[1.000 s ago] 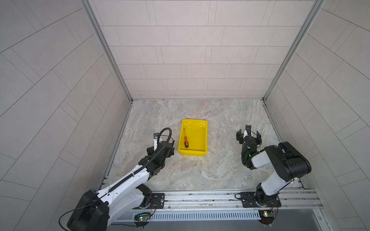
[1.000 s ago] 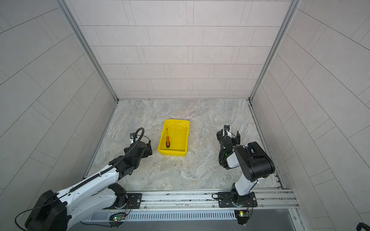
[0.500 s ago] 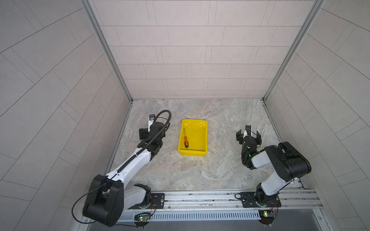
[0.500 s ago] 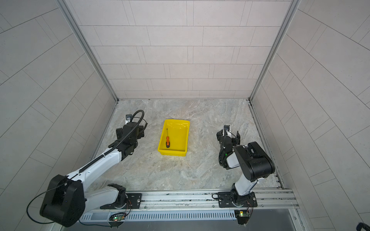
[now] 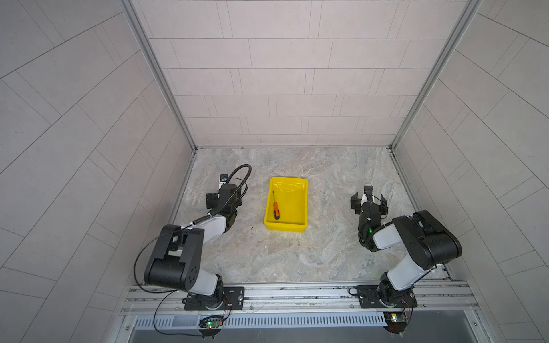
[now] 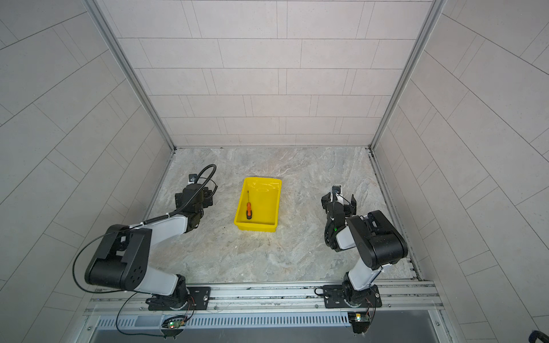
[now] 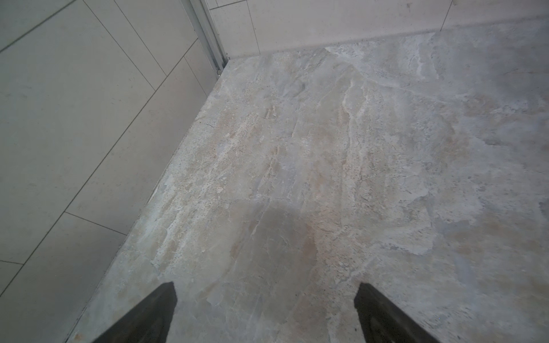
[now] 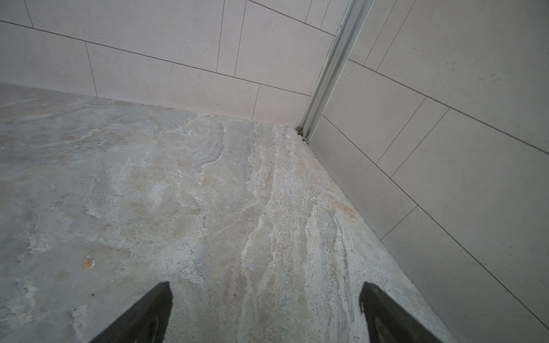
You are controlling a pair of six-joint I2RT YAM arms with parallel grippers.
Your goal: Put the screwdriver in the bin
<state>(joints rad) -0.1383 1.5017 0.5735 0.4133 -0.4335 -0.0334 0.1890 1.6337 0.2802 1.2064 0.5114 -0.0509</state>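
Note:
The screwdriver (image 5: 276, 208) (image 6: 248, 209), with its orange handle and thin dark shaft, lies inside the yellow bin (image 5: 285, 227) (image 6: 255, 228) along its left wall, handle toward the front. Nothing touches it. Left of the bin, my left gripper (image 5: 224, 201) (image 6: 193, 199) hangs open above the stone floor. In the left wrist view its gripper (image 7: 266, 286) shows two dark fingertips (image 7: 160, 308) wide apart over bare floor. Right of the bin, my right gripper (image 5: 368, 202) (image 6: 338, 202) (image 8: 266, 284) is open and empty too. Neither wrist view shows the bin or the screwdriver.
Tiled walls close the cell on three sides, with metal corner posts (image 7: 208, 32) (image 8: 329, 68). A metal rail (image 5: 297, 292) with both arm bases runs along the front edge. The marbled stone floor (image 5: 297, 252) carries only the bin.
My left arm has drawn back from the bin's front left corner, swung left and folded toward its base, with its gripper now pointing at the back wall. The right arm, bin and screwdriver have not moved.

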